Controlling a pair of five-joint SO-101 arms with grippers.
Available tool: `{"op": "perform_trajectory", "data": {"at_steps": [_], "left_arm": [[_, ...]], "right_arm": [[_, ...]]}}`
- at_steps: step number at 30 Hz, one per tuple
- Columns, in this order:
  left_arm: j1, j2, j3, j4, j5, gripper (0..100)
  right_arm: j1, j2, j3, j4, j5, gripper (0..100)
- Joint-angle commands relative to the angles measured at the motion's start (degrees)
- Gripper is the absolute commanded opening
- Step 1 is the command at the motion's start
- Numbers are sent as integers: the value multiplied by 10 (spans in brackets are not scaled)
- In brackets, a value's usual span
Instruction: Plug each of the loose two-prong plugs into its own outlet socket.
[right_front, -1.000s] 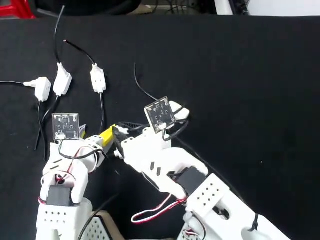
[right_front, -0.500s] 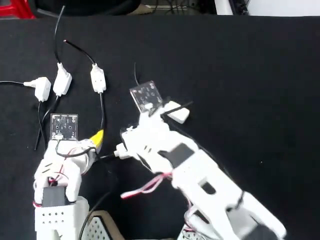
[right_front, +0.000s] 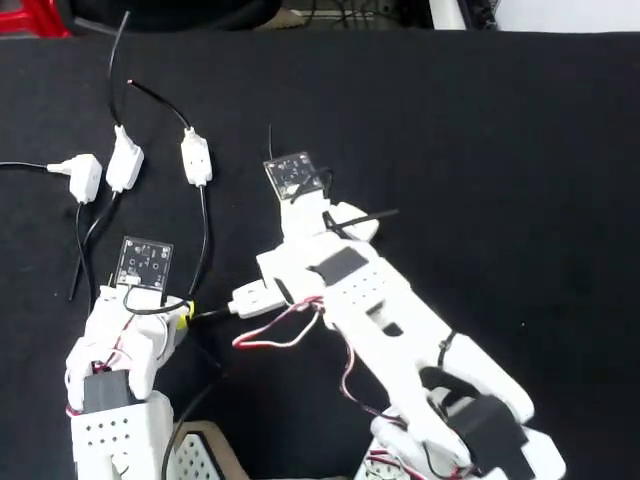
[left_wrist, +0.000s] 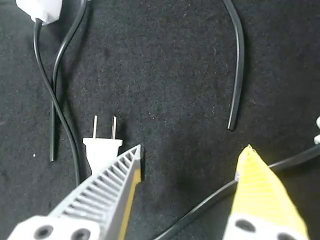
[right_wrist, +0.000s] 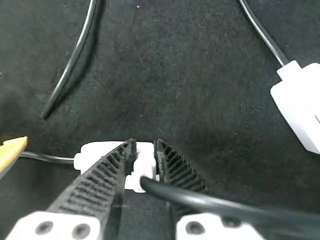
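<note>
Matt, fuzzy cloth on table (left_wrist: 175, 75); smooth plastic plug (left_wrist: 101, 148) (metal prongs (left_wrist: 95, 126)).

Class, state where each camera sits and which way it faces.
High view: fixed overhead, faces down at table; left arm, right arm show.
Left wrist view: on left arm, faces table; open left gripper, two-prong plug.
Right wrist view: on right arm, faces table; right gripper grips white plug.
Shared by wrist views: yellow finger.

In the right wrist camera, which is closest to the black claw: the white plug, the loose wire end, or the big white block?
From the right gripper:
1. White plug: pinched in its grip.
2. Loose wire end: out on the yellow finger side.
3. Big white block: opposite side, farthest.
</note>
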Motion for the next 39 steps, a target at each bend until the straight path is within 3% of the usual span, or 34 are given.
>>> {"op": "perform_trajectory", "data": {"at_steps": [1, 6, 19, 27, 39], "left_arm": [[-7, -4, 3, 0, -3, 296], [-7, -4, 3, 0, -3, 296], [-7, -4, 4, 0, -3, 296], [-7, -4, 4, 0, -3, 296], [-7, -4, 4, 0, -3, 296]], "right_arm": [[13, 17, -39, 0, 4, 11], [12, 32, -51, 2, -30, 11], [11, -19, -49, 36, -33, 11], [-56, -35, -18, 35, -60, 11], [-31, -32, 4, 19, -59, 11]]}}
